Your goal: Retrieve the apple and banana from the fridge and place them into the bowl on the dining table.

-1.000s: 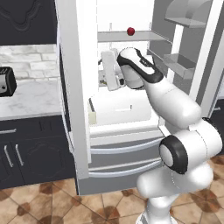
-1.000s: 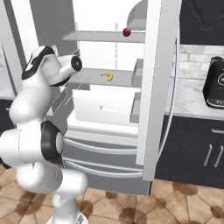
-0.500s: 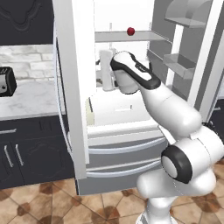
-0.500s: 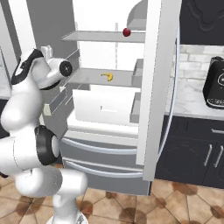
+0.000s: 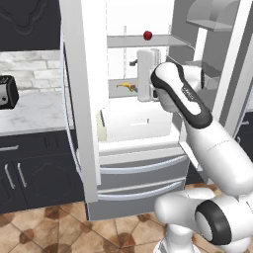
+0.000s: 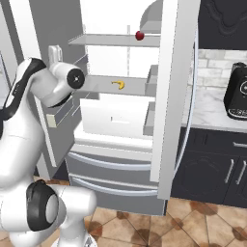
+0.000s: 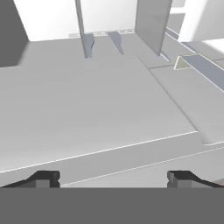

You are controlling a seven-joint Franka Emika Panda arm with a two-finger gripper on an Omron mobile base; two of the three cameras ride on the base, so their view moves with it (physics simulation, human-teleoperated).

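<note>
Tall grey steel French-door fridge (image 5: 79, 99) standing with both doors swung wide, white interior exposed. Small dark red round apple (image 5: 147, 35) resting on the top shelf, near its front edge; also seen there from the right base camera (image 6: 139, 35). Small curved yellow banana (image 5: 127, 87) lying on the shelf below, above the white crisper drawer (image 5: 133, 122); same spot from the right (image 6: 118, 85). White Franka arm reaching up into the fridge opening, wrist raised between the two shelves, just right of the banana from the left base camera, left of it from the right one, and apart from it. Two-finger gripper (image 7: 113, 178) looking along a bare grey-white inner side wall of the fridge, dark fingertips (image 7: 43, 178) set far apart at the frame's lower corners, jaws spread, nothing between them. Black toaster (image 5: 7, 92) on the marble counter left of the fridge; dark coffee machine (image 6: 237, 91) on the counter to the right.
</note>
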